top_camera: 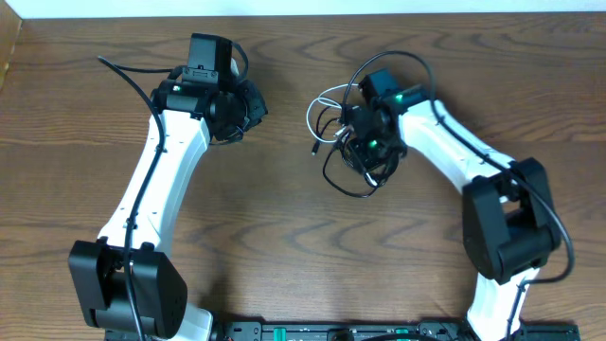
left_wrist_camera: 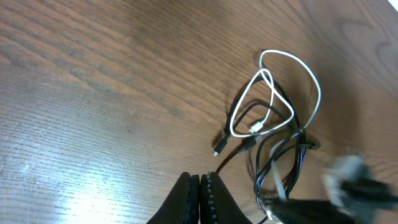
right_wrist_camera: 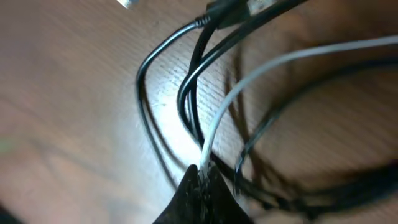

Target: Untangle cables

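Note:
A white cable point(top_camera: 320, 106) and a black cable point(top_camera: 343, 182) lie tangled together on the wooden table point(top_camera: 284, 237), right of centre. My right gripper point(top_camera: 365, 142) sits over the tangle. In the right wrist view it point(right_wrist_camera: 202, 171) is shut on the white cable point(right_wrist_camera: 249, 81), which runs up out of the fingertips between loops of the black cable point(right_wrist_camera: 149, 62). My left gripper point(left_wrist_camera: 200, 180) is shut with nothing in it, hovering left of the tangle. From there I see the white loops point(left_wrist_camera: 277, 93) and the black strands point(left_wrist_camera: 273, 168) beyond its tips.
The right arm point(top_camera: 502, 218) reaches in from the lower right and the left arm point(top_camera: 151, 189) from the lower left. A small plug end point(left_wrist_camera: 217, 151) of the black cable lies just ahead of the left fingertips. The table's far edge point(top_camera: 303, 11) runs along the top.

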`<act>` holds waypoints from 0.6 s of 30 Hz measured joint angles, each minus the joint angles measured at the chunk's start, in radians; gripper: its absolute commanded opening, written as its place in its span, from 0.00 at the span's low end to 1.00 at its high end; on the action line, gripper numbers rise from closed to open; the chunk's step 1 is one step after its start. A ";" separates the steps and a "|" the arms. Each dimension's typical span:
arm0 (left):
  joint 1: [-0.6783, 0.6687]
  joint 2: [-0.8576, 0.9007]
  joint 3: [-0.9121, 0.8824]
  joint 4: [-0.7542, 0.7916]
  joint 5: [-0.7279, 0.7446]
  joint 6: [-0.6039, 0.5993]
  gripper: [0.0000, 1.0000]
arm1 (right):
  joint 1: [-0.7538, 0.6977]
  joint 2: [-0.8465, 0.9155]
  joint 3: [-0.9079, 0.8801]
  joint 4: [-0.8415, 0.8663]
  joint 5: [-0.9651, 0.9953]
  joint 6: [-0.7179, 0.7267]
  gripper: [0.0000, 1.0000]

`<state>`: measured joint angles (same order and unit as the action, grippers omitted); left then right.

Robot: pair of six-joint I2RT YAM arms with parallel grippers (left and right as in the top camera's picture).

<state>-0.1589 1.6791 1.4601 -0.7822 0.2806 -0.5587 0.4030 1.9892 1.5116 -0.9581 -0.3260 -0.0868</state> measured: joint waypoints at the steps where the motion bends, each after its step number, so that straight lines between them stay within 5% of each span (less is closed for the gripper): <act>1: 0.000 0.000 0.000 0.000 0.000 0.000 0.08 | -0.011 -0.026 0.029 -0.022 -0.008 0.001 0.01; 11: 0.000 0.000 0.000 0.004 0.016 0.037 0.08 | -0.076 -0.402 0.183 -0.006 -0.079 0.028 0.01; 18: 0.000 0.000 0.000 0.063 0.088 0.079 0.08 | -0.089 -0.573 0.182 0.180 -0.094 0.122 0.01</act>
<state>-0.1589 1.6794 1.4601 -0.7189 0.3687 -0.4793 0.3138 1.4166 1.6939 -0.7784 -0.4198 0.0353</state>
